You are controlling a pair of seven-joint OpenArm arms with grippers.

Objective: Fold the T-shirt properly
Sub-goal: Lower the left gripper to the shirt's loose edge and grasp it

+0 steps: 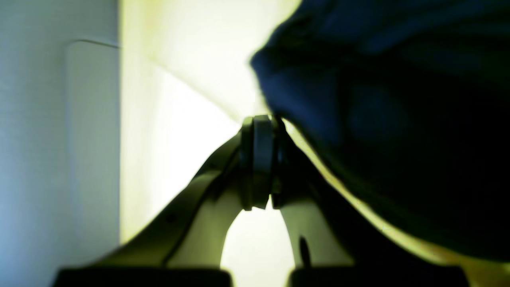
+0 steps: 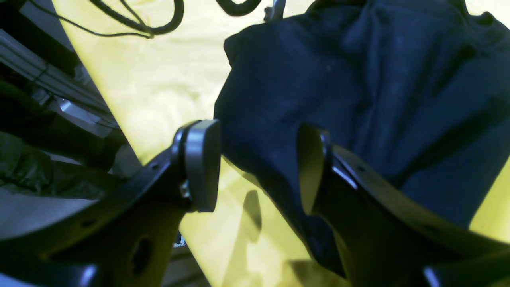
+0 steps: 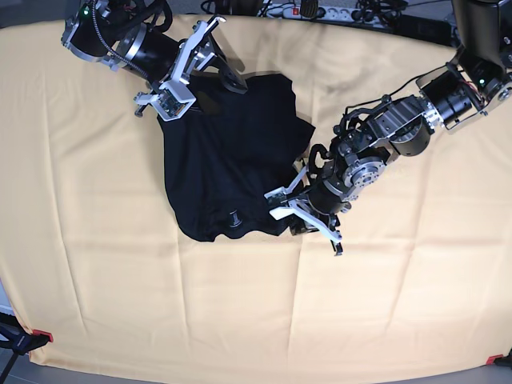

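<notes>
The black T-shirt (image 3: 228, 156) lies crumpled on the pale yellow tablecloth (image 3: 400, 304), left of the middle. My left gripper (image 3: 280, 205) sits at the shirt's lower right edge. Its pads (image 1: 261, 159) are pressed together, and the dark T-shirt (image 1: 390, 119) lies beyond and to the right of the fingers; whether cloth is nipped between the pads does not show. My right gripper (image 3: 196, 72) hovers over the shirt's upper left corner. Its fingers stand wide apart (image 2: 259, 163), with an edge of the T-shirt (image 2: 358, 91) lying below and between them.
Cables and a power strip (image 3: 320, 12) run along the table's back edge. Red clamps (image 3: 40, 334) hold the cloth at the front corners. In the right wrist view, black cables (image 2: 159, 24) and the arm's frame (image 2: 48, 87) sit left of the shirt.
</notes>
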